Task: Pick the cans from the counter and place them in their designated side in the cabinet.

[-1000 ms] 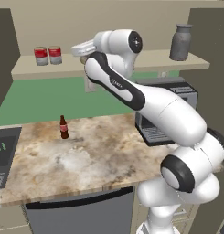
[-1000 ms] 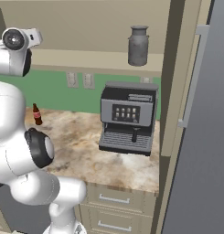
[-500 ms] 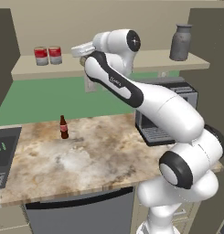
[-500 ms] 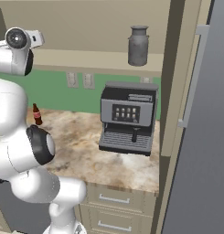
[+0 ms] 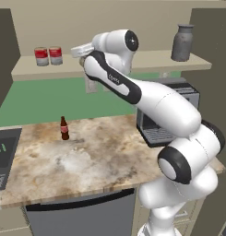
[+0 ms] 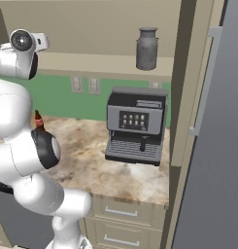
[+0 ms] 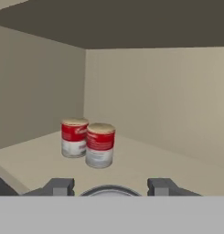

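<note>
Claw [image 7: 109,187] clamped on a silver-rimmed can [image 7: 109,190], raised at cabinet [image 5: 146,62] shelf level; two red-label cans [image 7: 89,142] stand together ahead, deeper in. Placing step: next, carry forward, set beside them, release.

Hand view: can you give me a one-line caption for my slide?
Two red-and-white labelled cans stand side by side on the plain beige cabinet shelf, ahead of the gripper.

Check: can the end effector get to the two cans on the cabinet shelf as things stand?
Probably yes. The end effector is at shelf height, facing the two cans, with bare shelf board between. But a silver-rimmed round top sits between its fingertips, apparently something it holds, so it isn't free to grasp.
</note>
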You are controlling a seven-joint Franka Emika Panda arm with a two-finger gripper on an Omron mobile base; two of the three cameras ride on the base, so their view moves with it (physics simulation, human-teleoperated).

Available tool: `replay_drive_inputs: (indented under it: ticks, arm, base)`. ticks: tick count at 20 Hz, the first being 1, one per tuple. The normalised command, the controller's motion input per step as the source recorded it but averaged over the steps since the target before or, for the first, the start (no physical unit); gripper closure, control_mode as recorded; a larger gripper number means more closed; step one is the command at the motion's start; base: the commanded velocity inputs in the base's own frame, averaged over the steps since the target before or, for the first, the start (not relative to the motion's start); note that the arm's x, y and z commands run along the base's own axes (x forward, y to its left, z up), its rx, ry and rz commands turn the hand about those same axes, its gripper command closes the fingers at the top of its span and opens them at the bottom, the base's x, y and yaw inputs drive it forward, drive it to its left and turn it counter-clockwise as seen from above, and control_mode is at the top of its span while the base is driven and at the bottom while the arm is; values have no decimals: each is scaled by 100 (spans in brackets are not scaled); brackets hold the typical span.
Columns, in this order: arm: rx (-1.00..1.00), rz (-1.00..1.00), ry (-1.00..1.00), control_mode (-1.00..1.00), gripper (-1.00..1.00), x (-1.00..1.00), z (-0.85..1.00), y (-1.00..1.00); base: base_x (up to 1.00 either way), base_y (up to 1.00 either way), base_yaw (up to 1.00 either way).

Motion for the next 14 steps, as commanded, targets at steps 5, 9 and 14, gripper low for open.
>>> replay_drive_inputs:
  ticks: [5, 9, 14]
  arm:
    - [0, 0, 2, -100, 100, 22, -6, 4]
    - [0, 0, 1, -100, 100, 22, -3, 7]
    - [0, 0, 2, -100, 100, 23, -2, 9]
  base:
    - [0, 0, 0]
    - [0, 0, 0]
    - [0, 0, 0]
